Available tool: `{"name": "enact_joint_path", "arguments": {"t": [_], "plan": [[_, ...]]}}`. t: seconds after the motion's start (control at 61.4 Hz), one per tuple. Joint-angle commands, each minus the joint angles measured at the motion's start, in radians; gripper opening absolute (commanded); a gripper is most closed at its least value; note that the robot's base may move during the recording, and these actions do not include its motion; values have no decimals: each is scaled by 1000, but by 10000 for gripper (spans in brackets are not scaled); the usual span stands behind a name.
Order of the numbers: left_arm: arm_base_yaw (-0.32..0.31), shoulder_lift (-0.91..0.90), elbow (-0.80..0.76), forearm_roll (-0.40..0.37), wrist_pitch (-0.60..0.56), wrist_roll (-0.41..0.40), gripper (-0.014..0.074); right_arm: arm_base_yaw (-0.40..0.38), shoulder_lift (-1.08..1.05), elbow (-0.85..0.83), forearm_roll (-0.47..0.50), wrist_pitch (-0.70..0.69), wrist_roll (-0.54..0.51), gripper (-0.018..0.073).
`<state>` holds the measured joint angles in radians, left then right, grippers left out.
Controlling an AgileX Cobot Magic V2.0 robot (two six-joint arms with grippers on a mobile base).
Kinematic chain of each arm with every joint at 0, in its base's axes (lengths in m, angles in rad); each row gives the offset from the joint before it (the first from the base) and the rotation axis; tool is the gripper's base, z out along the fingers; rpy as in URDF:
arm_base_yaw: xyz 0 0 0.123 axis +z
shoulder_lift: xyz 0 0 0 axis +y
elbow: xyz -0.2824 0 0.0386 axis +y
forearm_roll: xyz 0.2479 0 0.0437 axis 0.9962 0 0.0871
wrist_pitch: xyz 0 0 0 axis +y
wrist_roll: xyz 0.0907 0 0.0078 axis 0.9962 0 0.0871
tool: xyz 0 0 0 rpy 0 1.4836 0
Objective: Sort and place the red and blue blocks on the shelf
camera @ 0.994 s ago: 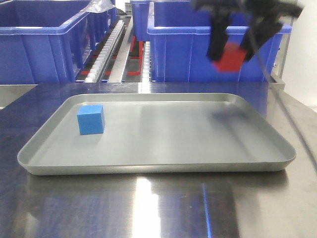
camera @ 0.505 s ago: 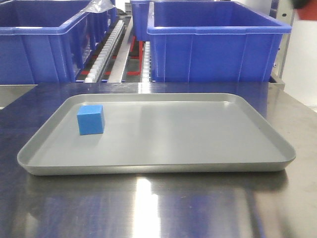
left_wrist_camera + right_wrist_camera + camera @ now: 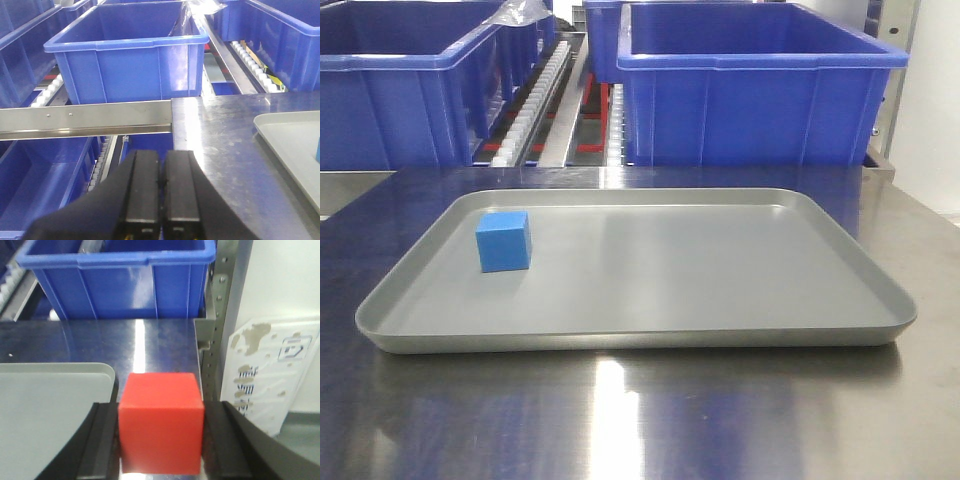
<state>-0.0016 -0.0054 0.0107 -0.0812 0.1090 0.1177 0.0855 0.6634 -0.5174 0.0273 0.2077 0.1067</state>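
The tray (image 3: 620, 335) has lost the arm above it in the front view: the right gripper (image 3: 161, 445) has swung just past its three o'clock edge. Its fingers are clamped on the red block (image 3: 161, 415), probably bound for the shelf (image 3: 558, 100). The left gripper's (image 3: 162, 157) fingers are together and empty, and the blue block (image 3: 503, 241) sits at the tray's nine o'clock.

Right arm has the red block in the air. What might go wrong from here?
1. The right gripper holds the red block by two side faces only; a slip would drop it onto the tabletop beside the tray.
2. The perforated post stands close on its right; a swing toward the shelf might clip it.
3. The blue bin sits straight ahead; released early, the block could land in it, not on the shelf.
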Motion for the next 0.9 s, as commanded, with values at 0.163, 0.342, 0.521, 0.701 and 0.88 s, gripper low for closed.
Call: {"name": "enact_joint_path", "arguments": {"t": [0.163,0.342,0.521,0.701,0.88], "plan": [[1,-17,23,-3,-78,-6,125,-6,-251,29,-9,-82,-12,50],[1,-17,23,-3,-78,-6,125,-6,-330,29,-9,-63,-12,50],[1,-17,23,-3,-78,-6,125,-6,-330,29,-9,-63,-12,50],[1,-17,23,-3,-78,-6,125,-6,-330,29,-9,-63,-12,50],[1,-17,23,-3,-78,-6,125,-6,-330,29,-9,-63,-12,50]]}}
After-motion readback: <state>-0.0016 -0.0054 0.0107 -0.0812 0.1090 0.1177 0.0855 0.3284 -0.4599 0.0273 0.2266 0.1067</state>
